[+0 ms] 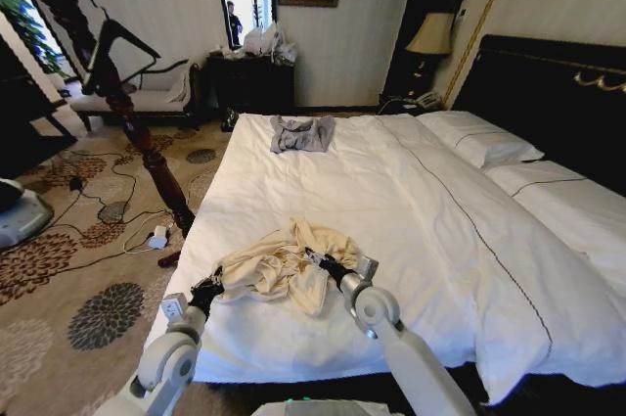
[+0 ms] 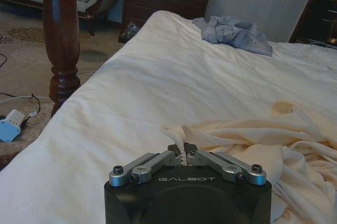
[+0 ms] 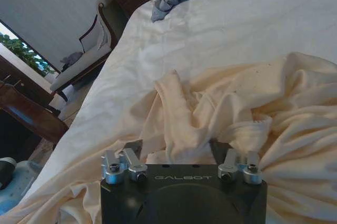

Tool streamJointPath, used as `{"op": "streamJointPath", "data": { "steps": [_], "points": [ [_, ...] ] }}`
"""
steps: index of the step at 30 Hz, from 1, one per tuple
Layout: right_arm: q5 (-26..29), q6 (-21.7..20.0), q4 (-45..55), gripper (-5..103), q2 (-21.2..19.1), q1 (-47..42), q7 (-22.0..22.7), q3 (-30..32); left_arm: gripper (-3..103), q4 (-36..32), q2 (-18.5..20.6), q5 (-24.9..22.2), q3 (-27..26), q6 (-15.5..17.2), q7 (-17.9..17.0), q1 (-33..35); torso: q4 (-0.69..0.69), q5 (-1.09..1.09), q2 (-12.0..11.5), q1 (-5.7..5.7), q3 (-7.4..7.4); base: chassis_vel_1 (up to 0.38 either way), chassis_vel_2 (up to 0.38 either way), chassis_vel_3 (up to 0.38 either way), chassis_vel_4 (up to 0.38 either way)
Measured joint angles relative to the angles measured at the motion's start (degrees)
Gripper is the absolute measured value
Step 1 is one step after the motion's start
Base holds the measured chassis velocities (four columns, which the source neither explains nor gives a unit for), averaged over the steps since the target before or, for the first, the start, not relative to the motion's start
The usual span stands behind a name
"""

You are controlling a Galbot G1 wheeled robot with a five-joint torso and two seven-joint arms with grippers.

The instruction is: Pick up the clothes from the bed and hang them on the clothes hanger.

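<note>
The clothes (image 1: 279, 274), a cream, long-sleeved garment of thin fabric, lie crumpled in a loose heap on the white duvet of the bed (image 1: 421, 191), near its foot edge and toward the robot's left side of the mattress. Both arms reach in from below in the head view, one at each side of the heap. The left claw (image 1: 207, 289) sits at the heap's left edge; the left wrist view shows its fingers (image 2: 158, 161) drawn together and pinching a thin, twisted fold of the cream fabric between the tips, the rest of the garment spreading away over the duvet. The right claw (image 1: 323, 264) is at the heap's right side, pressed into the folds; in the right wrist view its fingers (image 3: 124, 163) stand apart with bunched cream cloth lying between and over them. Farther up the bed, well apart from the cream heap, a smaller grey garment (image 1: 301, 133) lies rumpled on the duvet. White pillows (image 1: 484, 142) rest against the black headboard (image 1: 548, 93) on the right. A dark wooden post (image 1: 147, 142) rises from the patterned carpet just beside the bed's left edge.
</note>
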Motion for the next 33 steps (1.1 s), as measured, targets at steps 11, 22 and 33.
{"op": "streamJointPath", "data": {
  "steps": [11, 22, 33],
  "points": [
    [-1.0, -0.1, -0.4, 31, 0.1, 0.3, -1.2, -0.4, 0, 0.1, -0.2, 0.0, 0.1, 0.0, 0.0, -0.1, 0.01, 0.00, 0.0, 0.00, 0.00, 0.000, 0.000, 0.000, 0.000],
    [-3.4, 0.0, -0.6, 1, -0.7, -0.9, -3.0, -1.0, 0, 0.3, -0.7, 0.0, 0.5, -0.1, 0.0, -0.9, 0.00, 0.00, 0.0, 0.00, 0.00, 0.000, 0.000, 0.000, 0.000],
    [-4.1, -0.4, 7.8, 0, -7.5, -2.4, -3.3, 1.4, 0, -2.8, 2.1, -0.5, -0.8, -0.1, -0.3, -2.6, 0.01, 0.00, 0.0, -0.01, 0.00, 0.000, 0.000, 0.000, 0.000]
  ]
}}
